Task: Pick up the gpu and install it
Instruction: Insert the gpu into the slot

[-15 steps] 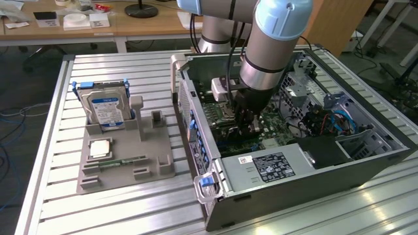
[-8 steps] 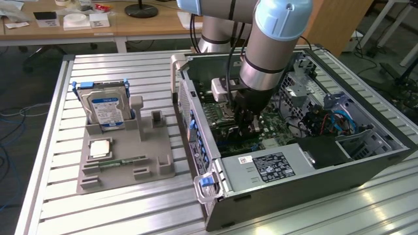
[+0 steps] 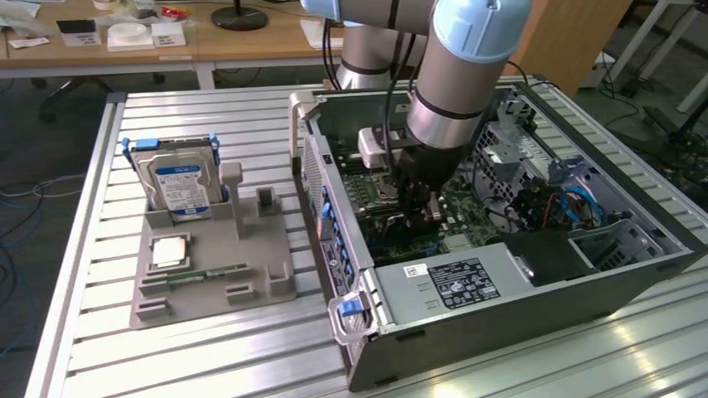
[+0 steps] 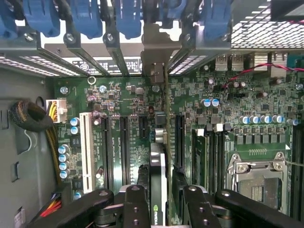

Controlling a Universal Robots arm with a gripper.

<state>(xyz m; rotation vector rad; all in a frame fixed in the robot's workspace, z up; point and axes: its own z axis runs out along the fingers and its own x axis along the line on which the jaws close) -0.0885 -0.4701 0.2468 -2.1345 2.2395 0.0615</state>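
The gpu (image 4: 159, 161) stands on edge in a slot of the green motherboard (image 4: 123, 95), seen edge-on as a thin black card. Its silver end bracket (image 4: 154, 47) sits at the case's rear opening among the slot covers. My gripper (image 4: 165, 197) straddles the card's near end, one finger (image 4: 135, 204) on each side. The fingers stand a little wider than the card, with a small gap showing on one side, so the gripper is open. In the exterior view my gripper (image 3: 426, 207) reaches straight down into the open computer case (image 3: 498, 332).
A silver hard drive (image 3: 182, 186) stands upright in the grey parts holder (image 3: 221, 290) at the exterior view's left, with a slim green memory stick (image 3: 205, 272) lying in it. Inside the case are the CPU socket (image 4: 256, 175), memory slots (image 4: 209, 156), blue latches (image 4: 85, 16) and cable bundles (image 4: 33, 118).
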